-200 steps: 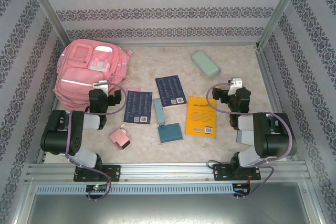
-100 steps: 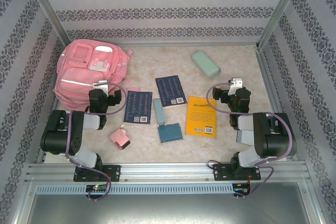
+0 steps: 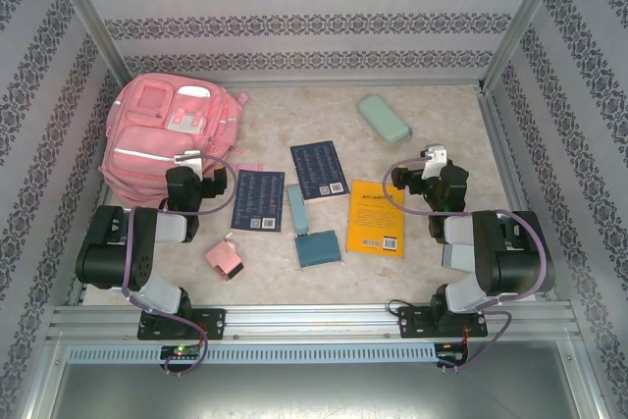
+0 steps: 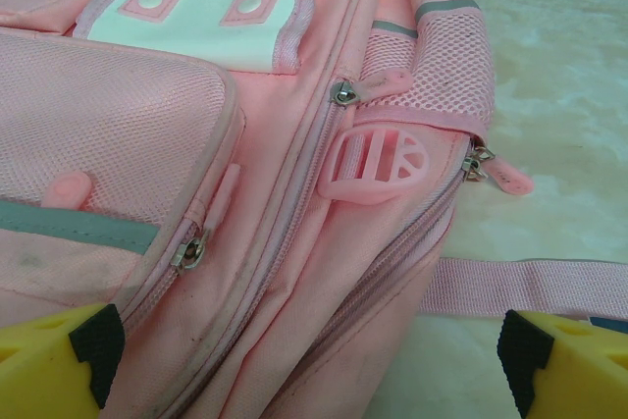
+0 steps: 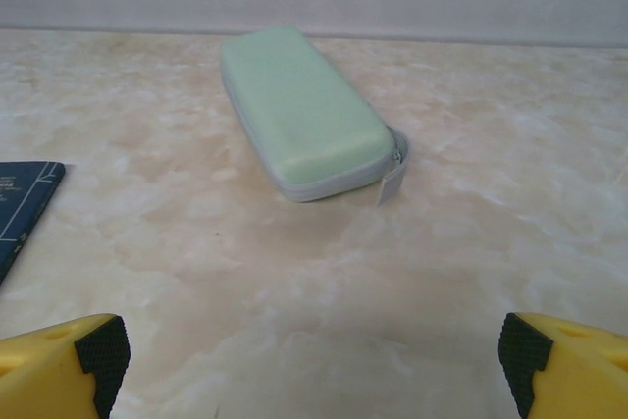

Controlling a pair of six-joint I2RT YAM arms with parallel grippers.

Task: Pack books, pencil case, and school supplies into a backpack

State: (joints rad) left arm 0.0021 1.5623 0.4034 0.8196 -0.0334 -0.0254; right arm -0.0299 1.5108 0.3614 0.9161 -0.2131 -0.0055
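From above, one small change is seen: the right gripper is turned a little to the left compared with a moment ago. Its jaws are spread wide and nothing is held. The mint-green pencil case is lying ahead of it, well apart, near the far wall. The left gripper is not moved; it is parked just beside the pink backpack, which is lying in the far left corner. The first navy book, the second navy book, the yellow book, the pink boxy piece, the dark-teal block and the light-teal bar are found in the same spots as before, on the table between the arms. The grey-blue rectangle is partly hidden by the right arm.

In the left wrist view, the backpack is seen very close. Its zip pulls look to be at the closed ends, so the bag is judged to be shut. The left gripper is spread wide, with nothing between its yellow fingers. A pink strap is laid flat on the table.

In the right wrist view, the pencil case is seen ahead, a bit left of the middle. The right gripper is wide apart and empty. A corner of a navy book is seen at the left edge.

The small turn is judged to be aiming at the pencil case. Nothing is packed yet
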